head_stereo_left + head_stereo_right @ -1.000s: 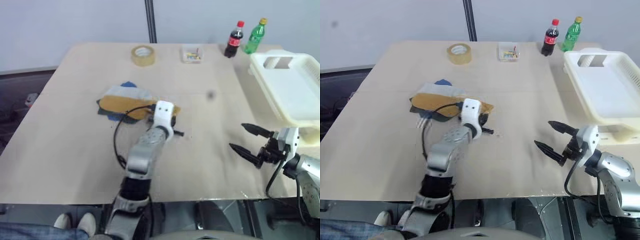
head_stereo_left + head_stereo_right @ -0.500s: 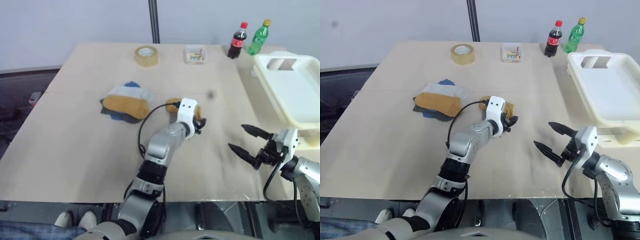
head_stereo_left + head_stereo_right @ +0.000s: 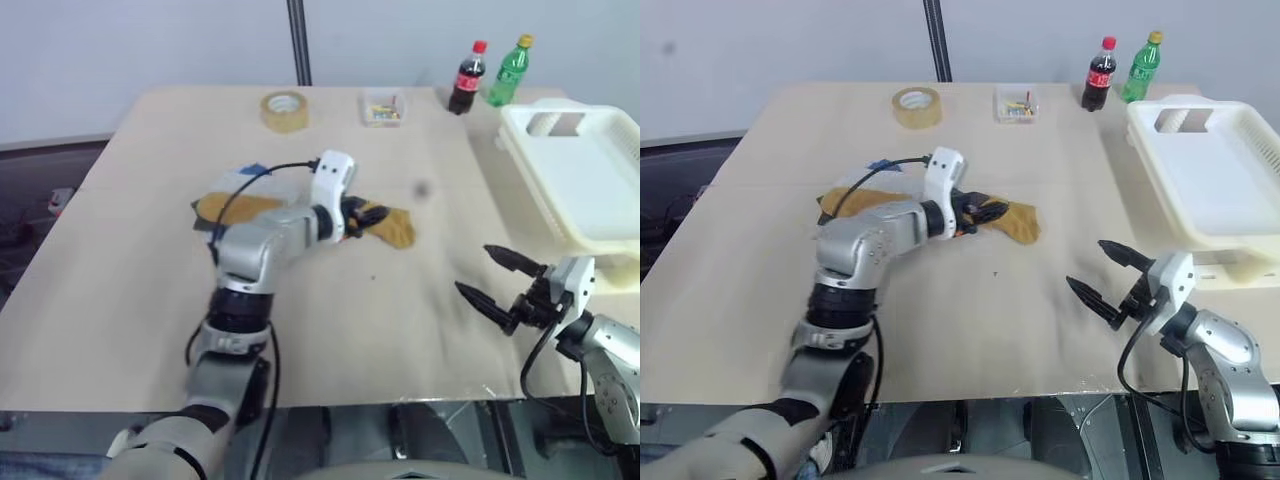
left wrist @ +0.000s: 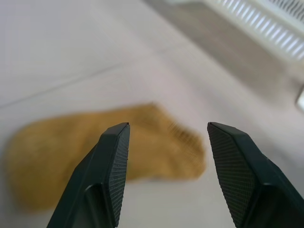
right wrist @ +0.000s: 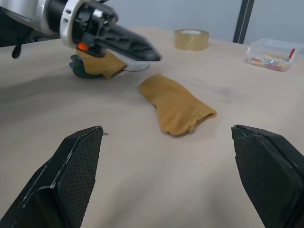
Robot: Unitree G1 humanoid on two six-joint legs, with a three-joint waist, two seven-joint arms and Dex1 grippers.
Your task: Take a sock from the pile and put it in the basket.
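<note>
Since a second ago we have dragged one mustard sock (image 3: 385, 224) off the pile (image 3: 237, 205) and let it go; it now lies flat on the table (image 3: 400, 330), between pile and basket (image 3: 580, 180), well short of the basket. Our left end effector (image 3: 352, 216) hangs just above the sock's pile-side end, fingers parted, holding nothing. Our right end effector (image 3: 495, 280) waits near the basket, spread wide and empty. We judge the sock awaits a pickup by the right. Nothing is in the basket.
</note>
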